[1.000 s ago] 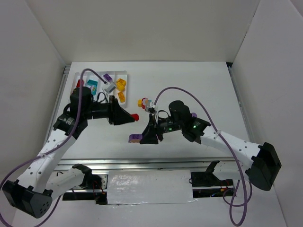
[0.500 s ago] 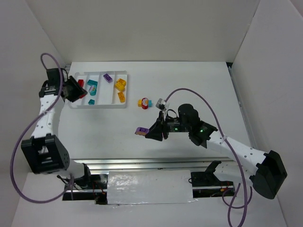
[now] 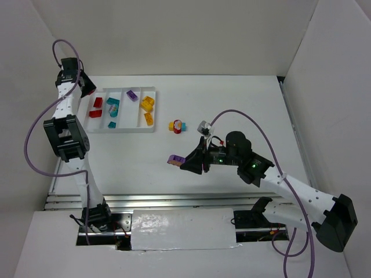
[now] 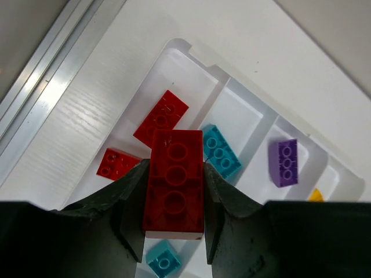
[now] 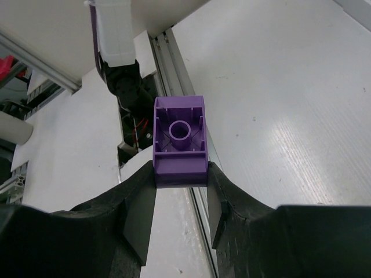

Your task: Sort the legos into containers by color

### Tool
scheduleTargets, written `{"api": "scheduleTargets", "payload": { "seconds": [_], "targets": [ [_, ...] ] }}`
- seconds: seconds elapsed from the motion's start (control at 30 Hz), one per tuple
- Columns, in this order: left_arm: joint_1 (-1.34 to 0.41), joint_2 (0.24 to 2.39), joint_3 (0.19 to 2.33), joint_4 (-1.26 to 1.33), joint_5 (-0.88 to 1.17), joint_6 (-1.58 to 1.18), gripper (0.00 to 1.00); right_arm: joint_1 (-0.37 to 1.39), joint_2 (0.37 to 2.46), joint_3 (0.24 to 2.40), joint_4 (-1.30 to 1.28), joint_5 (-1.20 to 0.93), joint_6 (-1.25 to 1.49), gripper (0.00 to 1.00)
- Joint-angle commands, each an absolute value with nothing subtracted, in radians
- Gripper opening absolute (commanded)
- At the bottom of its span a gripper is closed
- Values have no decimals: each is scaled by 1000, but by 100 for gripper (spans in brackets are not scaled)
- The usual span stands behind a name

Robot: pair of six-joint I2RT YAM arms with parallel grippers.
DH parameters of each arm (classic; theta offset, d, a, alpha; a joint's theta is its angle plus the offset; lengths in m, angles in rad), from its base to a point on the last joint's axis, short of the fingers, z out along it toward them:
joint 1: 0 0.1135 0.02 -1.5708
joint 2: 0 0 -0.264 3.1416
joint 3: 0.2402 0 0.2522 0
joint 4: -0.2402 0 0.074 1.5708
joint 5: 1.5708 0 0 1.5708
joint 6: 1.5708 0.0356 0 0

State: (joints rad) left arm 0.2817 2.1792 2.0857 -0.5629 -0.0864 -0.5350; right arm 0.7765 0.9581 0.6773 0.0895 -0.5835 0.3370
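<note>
In the left wrist view my left gripper [image 4: 174,168] is shut on a red lego [image 4: 174,182], hanging over the left end of the white tray [image 4: 237,110]. Below it, two red legos [image 4: 161,117] lie in the outermost of the containers. Teal legos [image 4: 221,150] fill the neighbouring one and a purple lego [image 4: 284,162] the third. From above, that gripper [image 3: 88,88] sits at the tray's [image 3: 123,130] far-left corner. My right gripper [image 3: 183,163] is shut on a purple lego [image 3: 175,159] above mid-table; its hollow underside [image 5: 180,142] faces the wrist camera, gripped between the jaws [image 5: 179,168].
A small cluster of yellow, red and teal bricks [image 3: 177,125] lies loose on the table right of the tray. Yellow bricks [image 3: 147,104] lie in the tray's rightmost compartment. An aluminium rail [image 4: 46,75] runs along the table's left edge. White walls enclose the table.
My left arm has swung from mid-table out to the tray's far-left corner, carrying the red brick. The right gripper, still holding the purple brick, has drifted slightly right and farther back.
</note>
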Motion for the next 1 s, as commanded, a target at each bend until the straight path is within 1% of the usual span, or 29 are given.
{"api": "scheduleTargets", "payload": {
  "seconds": [0.0, 0.1, 0.23, 0.3, 0.33, 0.43, 0.6, 0.63, 0.67, 0.7, 0.73, 0.8, 0.83, 0.87, 0.9, 0.97],
  "targets": [
    [284, 2220, 2088, -444, -71, -431, 0, 790, 928, 675, 127, -594, 342, 0],
    [284, 2217, 2030, -327, -23, -385, 0, 790, 908, 673, 120, -607, 342, 0],
    [285, 2244, 2028, -270, 15, -353, 3, 790, 881, 667, 115, -626, 344, 0],
    [285, 2281, 2057, -270, 8, -330, 9, 790, 868, 666, 106, -634, 341, 0],
    [287, 2298, 2074, -288, 11, -327, 9, 790, 864, 667, 100, -637, 339, 0],
    [293, 2355, 2129, -295, 23, -321, 15, 790, 856, 669, 91, -637, 333, 0],
    [296, 2401, 2154, -264, 38, -316, 29, 792, 868, 681, 75, -635, 322, 0],
    [296, 2405, 2157, -261, 43, -313, 32, 792, 874, 684, 72, -638, 319, 0],
    [296, 2414, 2166, -262, 35, -307, 41, 793, 877, 689, 72, -640, 316, 0],
    [296, 2416, 2166, -264, 31, -308, 47, 793, 880, 692, 72, -644, 316, 0],
    [298, 2418, 2160, -262, 26, -308, 57, 793, 887, 693, 75, -646, 318, 0],
    [298, 2416, 2154, -259, 20, -310, 65, 792, 896, 698, 80, -650, 316, 0],
    [298, 2411, 2148, -259, 18, -319, 84, 792, 905, 701, 81, -653, 316, 0],
    [298, 2393, 2141, -256, 20, -325, 92, 792, 908, 703, 84, -653, 316, 0],
    [298, 2382, 2132, -247, 24, -334, 97, 793, 919, 703, 87, -660, 318, 0],
    [298, 2340, 2134, -241, 34, -347, 100, 793, 926, 706, 92, -666, 322, 0]
  ]
}}
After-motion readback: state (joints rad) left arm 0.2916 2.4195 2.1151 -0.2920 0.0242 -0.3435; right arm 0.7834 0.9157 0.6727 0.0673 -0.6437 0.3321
